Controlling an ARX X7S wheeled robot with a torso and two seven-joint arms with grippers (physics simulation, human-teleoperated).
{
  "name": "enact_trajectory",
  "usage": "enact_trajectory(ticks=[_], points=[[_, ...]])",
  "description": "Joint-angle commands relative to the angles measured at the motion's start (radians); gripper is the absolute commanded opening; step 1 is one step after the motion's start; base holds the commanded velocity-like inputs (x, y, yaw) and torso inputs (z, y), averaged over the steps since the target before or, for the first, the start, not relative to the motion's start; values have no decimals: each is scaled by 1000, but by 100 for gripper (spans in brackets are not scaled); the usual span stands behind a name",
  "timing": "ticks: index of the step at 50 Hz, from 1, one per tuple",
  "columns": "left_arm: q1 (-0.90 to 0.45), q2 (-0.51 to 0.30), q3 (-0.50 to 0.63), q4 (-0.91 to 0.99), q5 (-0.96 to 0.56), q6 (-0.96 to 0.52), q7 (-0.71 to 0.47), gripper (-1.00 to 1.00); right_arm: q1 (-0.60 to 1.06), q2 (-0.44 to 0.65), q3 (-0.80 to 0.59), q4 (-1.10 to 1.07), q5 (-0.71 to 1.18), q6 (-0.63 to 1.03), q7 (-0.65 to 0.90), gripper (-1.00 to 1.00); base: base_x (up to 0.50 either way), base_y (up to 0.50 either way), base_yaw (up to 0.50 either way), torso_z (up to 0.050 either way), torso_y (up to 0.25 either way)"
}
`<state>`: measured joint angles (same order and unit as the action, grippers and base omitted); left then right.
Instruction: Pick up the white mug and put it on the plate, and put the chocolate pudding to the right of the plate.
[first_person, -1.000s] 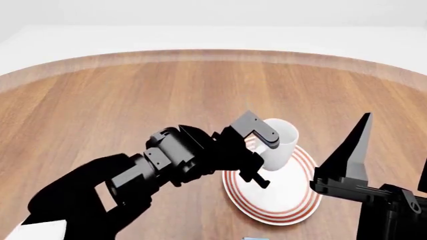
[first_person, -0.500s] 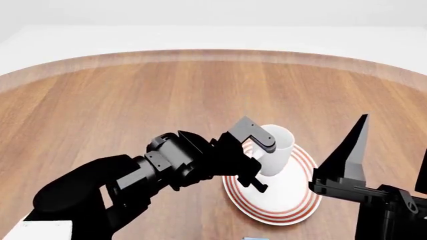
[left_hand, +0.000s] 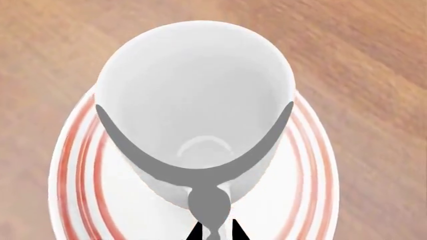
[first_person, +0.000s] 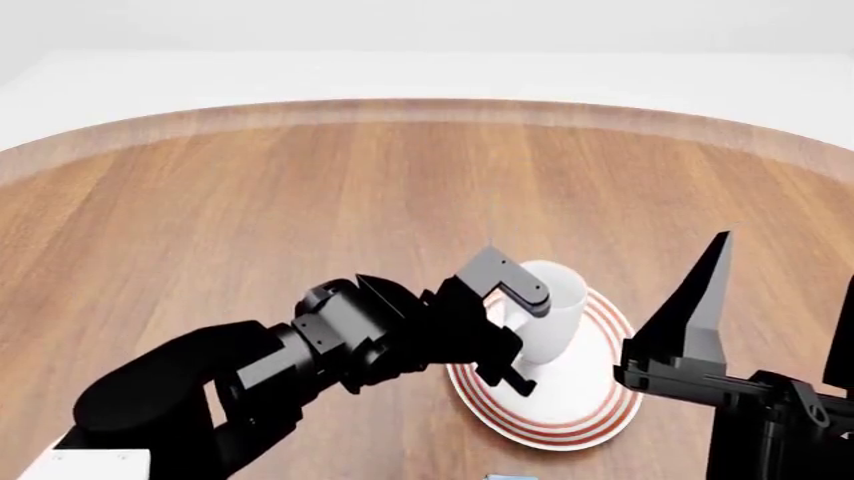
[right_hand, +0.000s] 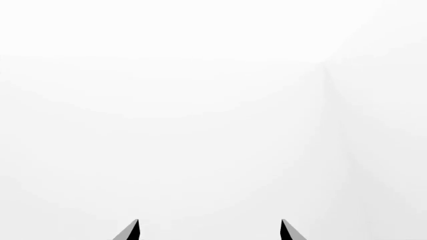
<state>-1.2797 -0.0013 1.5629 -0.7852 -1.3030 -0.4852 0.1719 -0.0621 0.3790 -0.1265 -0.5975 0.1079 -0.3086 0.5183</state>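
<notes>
Left jaws pinch the mug (first_person: 551, 318) by its handle, one finger on each side; the left gripper (first_person: 513, 330) comes in from the left side. Right jaws are spread, tips well apart in the right wrist view, nothing between them; the right gripper (first_person: 705, 300) points up, parked right of the plate (first_person: 587, 400).

Mug sits upright over the plate, on its far part rather than the centre. I can't tell whether its base touches the plate or hovers just above. Pudding: only a sliver of blue (first_person: 509, 477) at the head view's bottom edge, likely that carton, can't confirm.

Risks:
- Release while the base is above the plate: mug drops, may rock or tip.
- Mug is off-centre; if the base straddles the raised rim, it could settle tilted or slide off.
- A finger drags the handle on retreat if the jaws open too little: mug gets pulled over or shoved leftward off the plate.
- Pressing down further could skid or flip the plate.
</notes>
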Motion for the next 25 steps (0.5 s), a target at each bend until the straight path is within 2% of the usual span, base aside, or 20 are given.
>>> enact_trajectory(ticks=[1, 3, 4, 25], points=[[12, 1, -8, -1, -2, 1, -7, -100, -1, 1, -4, 9, 2, -8, 1, 100, 0, 0, 0, 0, 0], [15, 1, -8, -1, -1, -3, -8, -100, 0, 2, -4, 6, 3, -5, 2, 100, 0, 0, 0, 0, 0], [17, 1, -8, 0, 5, 0, -11, 100, 0, 2, -4, 6, 3, -5, 2, 100, 0, 0, 0, 0, 0], [36, 1, -11, 22, 26, 6, -27, 100, 2, 7, -8, 3, 12, 1, 8, 100, 0, 0, 0, 0, 0]])
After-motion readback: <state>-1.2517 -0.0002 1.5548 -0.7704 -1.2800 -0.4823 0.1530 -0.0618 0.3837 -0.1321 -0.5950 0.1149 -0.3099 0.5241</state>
